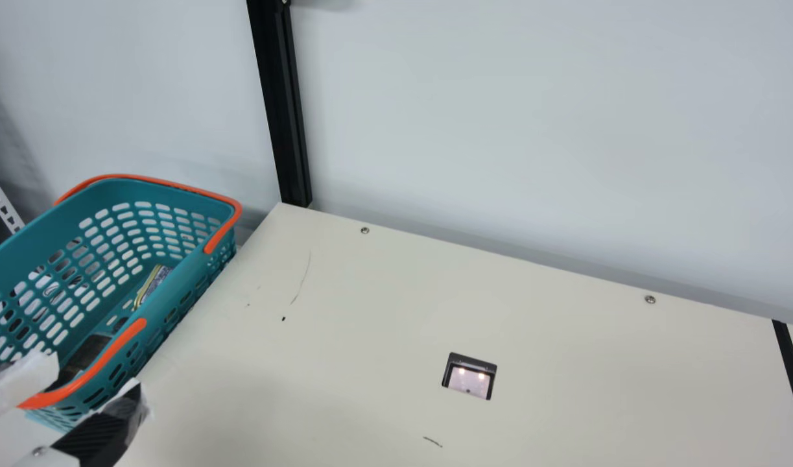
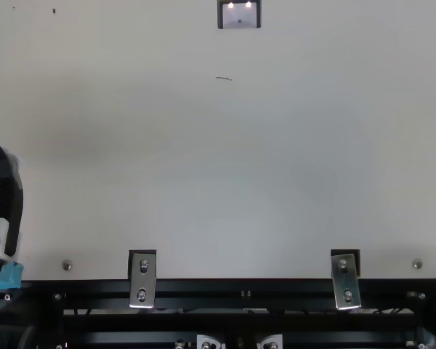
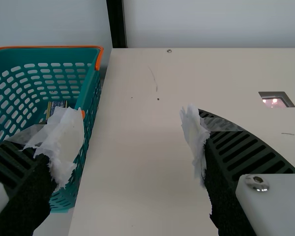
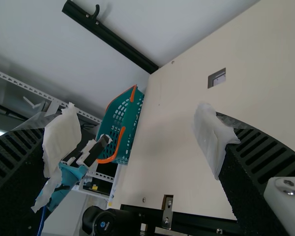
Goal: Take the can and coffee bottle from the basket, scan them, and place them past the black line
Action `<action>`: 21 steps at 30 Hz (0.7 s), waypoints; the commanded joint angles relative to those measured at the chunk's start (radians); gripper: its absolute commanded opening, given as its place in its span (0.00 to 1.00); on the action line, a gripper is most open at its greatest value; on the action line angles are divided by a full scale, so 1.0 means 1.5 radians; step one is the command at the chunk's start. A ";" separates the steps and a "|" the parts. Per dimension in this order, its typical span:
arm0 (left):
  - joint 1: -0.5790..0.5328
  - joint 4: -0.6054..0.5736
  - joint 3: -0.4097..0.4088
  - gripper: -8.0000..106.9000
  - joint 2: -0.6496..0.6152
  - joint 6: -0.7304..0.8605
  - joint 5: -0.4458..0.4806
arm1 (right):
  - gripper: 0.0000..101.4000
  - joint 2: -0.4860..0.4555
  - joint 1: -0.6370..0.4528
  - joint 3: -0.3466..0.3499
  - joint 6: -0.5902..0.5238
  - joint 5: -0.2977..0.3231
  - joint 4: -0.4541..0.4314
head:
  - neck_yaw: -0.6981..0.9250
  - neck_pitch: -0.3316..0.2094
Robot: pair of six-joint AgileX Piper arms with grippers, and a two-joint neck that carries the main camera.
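The teal plastic lattice basket with orange handles [image 1: 120,194] sits just off the left edge of the cream desk [image 1: 344,363], and in it lie a small yellow-edged, blue-patterned item [image 1: 152,285] and, nearer the robot, a dark brown item [image 1: 90,353]. Through the lattice and past the rim they are only partly seen; the patterned one is probably the can and the dark one the coffee bottle. The left black ribbed gripper [image 3: 130,132] has its fingers spread wide with nothing between them, beside the basket's near end; the right black ribbed gripper [image 4: 137,128] is likewise spread and empty. The step in hand looks to be the first pick, with neither item scanned. To do it well, the left arm should rise clear of the orange handle, centre over one item, then go down steeply with a finger on each side, keeping the loose white tape [image 3: 69,142] from catching on the lattice. A grip on the item's middle, closed gently, should stop it rolling or tilting. It then needs a straight lift above the rim before crossing to the square black-framed scanner [image 1: 470,376], code turned to the glass, and on past the black line [image 1: 792,363].
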 commanded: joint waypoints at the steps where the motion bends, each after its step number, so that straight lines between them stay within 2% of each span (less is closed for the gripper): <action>1: 0.000 0.000 0.000 0.85 0.000 0.000 0.000 | 1.00 0.000 0.000 0.000 0.000 0.000 0.000 | 0.014 -0.017; 9: 0.000 0.000 0.000 0.85 0.000 0.000 0.000 | 1.00 0.000 0.000 0.000 0.000 0.000 0.000 | 0.014 -0.017; 12: 0.000 0.000 0.000 0.85 0.000 0.000 0.000 | 1.00 0.000 0.000 0.000 0.000 0.000 0.000 | 0.033 -0.004; 16: 0.000 0.000 0.000 0.85 0.000 0.000 0.000 | 1.00 0.000 0.000 0.000 0.000 0.000 0.000 | 0.118 0.022; 21: 0.000 0.000 0.000 0.85 0.000 0.000 0.000 | 1.00 0.000 0.000 0.000 0.000 0.000 0.000 | 0.263 0.030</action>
